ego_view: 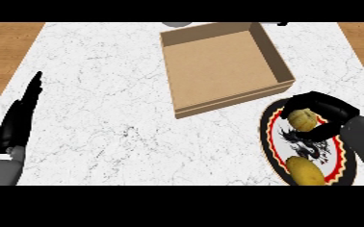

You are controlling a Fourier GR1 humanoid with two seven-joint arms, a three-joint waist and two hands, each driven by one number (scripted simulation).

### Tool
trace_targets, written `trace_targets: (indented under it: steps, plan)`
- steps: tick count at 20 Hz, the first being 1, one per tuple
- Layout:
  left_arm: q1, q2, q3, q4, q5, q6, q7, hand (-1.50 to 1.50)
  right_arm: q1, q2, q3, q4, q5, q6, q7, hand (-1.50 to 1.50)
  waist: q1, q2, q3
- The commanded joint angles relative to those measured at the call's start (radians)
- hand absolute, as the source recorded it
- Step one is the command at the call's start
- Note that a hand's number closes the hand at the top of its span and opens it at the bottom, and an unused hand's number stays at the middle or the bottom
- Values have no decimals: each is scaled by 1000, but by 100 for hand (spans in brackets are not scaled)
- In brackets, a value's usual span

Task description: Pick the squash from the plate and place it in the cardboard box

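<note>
Here the right hand (328, 111) is curling its fingers round the squash (303, 119) at the plate's (268, 125) far end — the cardboard box (220, 67) is lying just beyond, up-left — while the left hand (20, 115) is resting open at the left edge.

Bright, even light; soft shadow inside the box (213, 67).

The cardboard box (224, 67) stands open-topped, its near right corner just beside the plate (268, 139). Only its low walls stand between them. Left of the box the bench (99, 101) lies bare.
</note>
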Motion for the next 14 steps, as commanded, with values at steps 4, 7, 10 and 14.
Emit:
trace_targets:
  steps: [4, 7, 10, 14]
  plan:
    - [41, -23, 41, 12, 2, -15, -56, 0, -14, 68, -94, 55, -3, -120, -92, 150, 0, -1, 0]
    - [-14, -36, 22, 44, -32, -9, -15, 0, -25, 55, -148, 62, -30, -144, -125, 150, -7, 1, 0]
    - [49, 7, 51, 11, -8, -17, -24, 0, 25, 91, -193, 98, -53, -284, 347, 150, -31, -17, -4]
    - [66, -6, 50, 22, -13, 1, -14, 0, 50, -11, -248, 208, -59, -410, 625, 150, -74, -28, -13]
